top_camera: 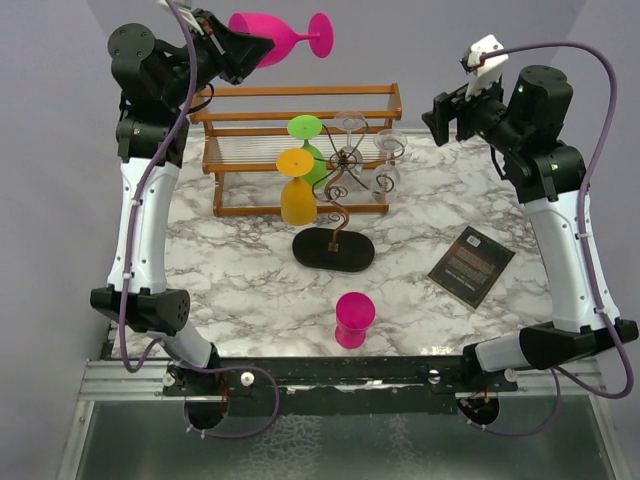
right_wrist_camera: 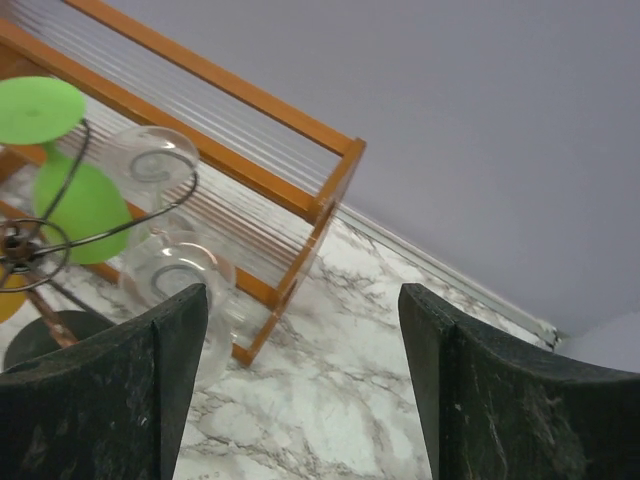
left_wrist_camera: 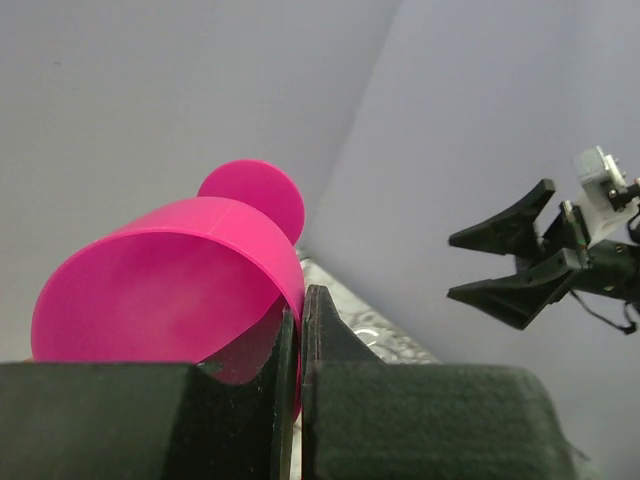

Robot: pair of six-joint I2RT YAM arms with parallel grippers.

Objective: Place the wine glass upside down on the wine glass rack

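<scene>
Left gripper (left_wrist_camera: 300,300) pinches the rim of the magenta wine glass (left_wrist_camera: 170,280) at the far left, high off the marble table (top_camera: 230,280).

Its black fingers are closed tight with only the thin bowl wall between them. The glass lies on its side in the air, foot pointing toward the right arm, above the orange-brown wooden shelf (top_camera: 300,100) and well apart from the wine glass rack (top_camera: 335,250). That dark wire rack stands on its black oval base in front of the shelf. A green glass (top_camera: 308,150), an orange one (top_camera: 297,195) and two clear ones (top_camera: 350,125) hang upside down on it. The right gripper (right_wrist_camera: 300,300) hovers to the right of the shelf, jaws spread wide and holding nothing. A small magenta cup (top_camera: 354,320) and a dark booklet (top_camera: 471,265) sit nearer the arm bases.
</scene>
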